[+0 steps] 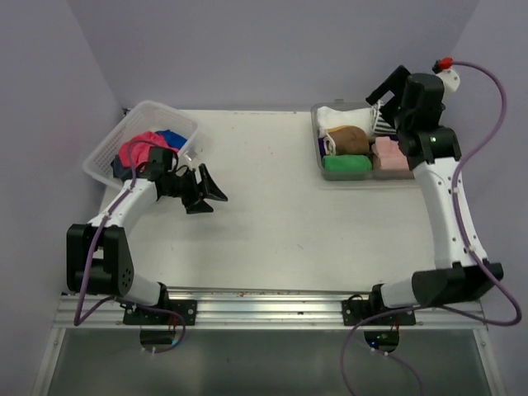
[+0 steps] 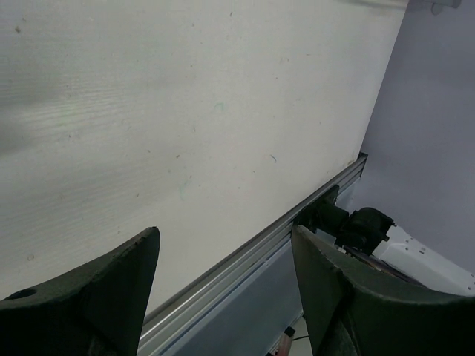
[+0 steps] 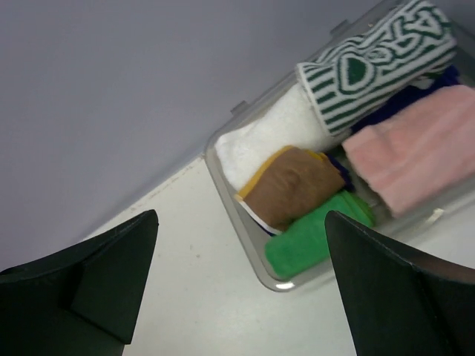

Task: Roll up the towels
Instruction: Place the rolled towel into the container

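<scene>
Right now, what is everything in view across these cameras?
table: 1, off-white, under everything
basket: 1, white lattice, far left
loose towels: at least 2, pink and blue, in basket
tray: 1, grey, far right
white towel: 1, white, rolled in tray
brown towel: 1, brown with yellow edge, rolled in tray
green towel: 1, green, rolled in tray
pink towel: 1, pink, rolled in tray
striped towel: 1, dark green and white, rolled in tray
left arm: 1, white and black, left side
right arm: 1, white and black, right side
left tool: 1, black, open over bare table by basket
right tool: 1, black, open above tray
</scene>
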